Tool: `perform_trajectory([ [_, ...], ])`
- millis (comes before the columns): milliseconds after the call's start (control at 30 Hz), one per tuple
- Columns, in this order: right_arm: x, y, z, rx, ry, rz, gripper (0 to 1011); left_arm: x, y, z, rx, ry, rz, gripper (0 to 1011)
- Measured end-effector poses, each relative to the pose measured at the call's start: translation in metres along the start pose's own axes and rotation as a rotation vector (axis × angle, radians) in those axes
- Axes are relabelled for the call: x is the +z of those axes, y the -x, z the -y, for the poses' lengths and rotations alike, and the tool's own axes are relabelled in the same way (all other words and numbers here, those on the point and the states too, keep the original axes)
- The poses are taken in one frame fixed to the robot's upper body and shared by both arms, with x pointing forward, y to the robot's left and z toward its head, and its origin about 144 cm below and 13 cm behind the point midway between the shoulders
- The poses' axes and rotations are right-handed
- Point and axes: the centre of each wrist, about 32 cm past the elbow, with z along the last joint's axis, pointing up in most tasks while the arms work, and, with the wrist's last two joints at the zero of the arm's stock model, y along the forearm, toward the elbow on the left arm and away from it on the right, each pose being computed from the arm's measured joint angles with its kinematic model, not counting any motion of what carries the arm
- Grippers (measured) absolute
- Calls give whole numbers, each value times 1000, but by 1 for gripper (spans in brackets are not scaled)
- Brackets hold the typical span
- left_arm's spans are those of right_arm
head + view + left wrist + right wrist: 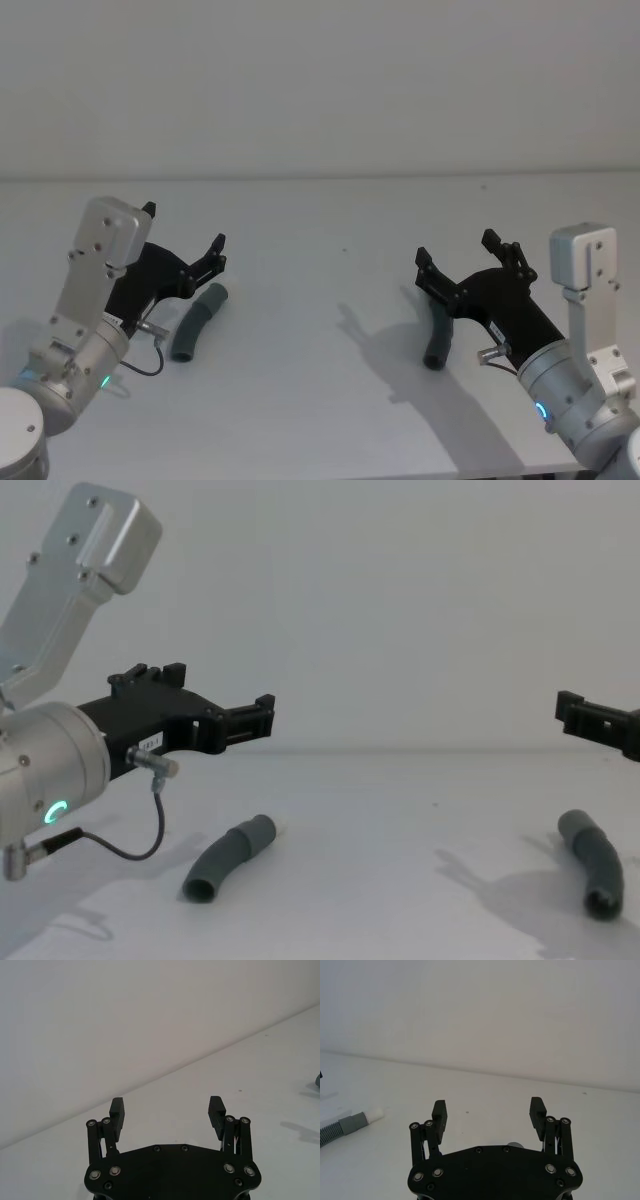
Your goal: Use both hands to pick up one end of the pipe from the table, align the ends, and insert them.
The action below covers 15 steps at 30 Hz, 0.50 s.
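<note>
My left fingers (212, 255) and my right fingers (428, 266) are spread wide and hold nothing.
Each pair hovers over one pipe piece on the white table (320, 390); the left piece (198, 322) and the right piece (438, 346) lie well apart.

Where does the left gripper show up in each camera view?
Head view: left gripper, lower left, open.
Left wrist view: gripper bottom centre.
Chest view: gripper left, mid-height.
Right wrist view: dark sliver at left edge; cannot tell.
Shared landmark: far edge of the table against the wall.
</note>
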Motion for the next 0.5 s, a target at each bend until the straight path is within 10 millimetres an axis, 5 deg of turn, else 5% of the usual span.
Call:
perform_trajectory([
  [500,0,0,0,0,0,0,1004,0,0,0,0,0,0,1001],
])
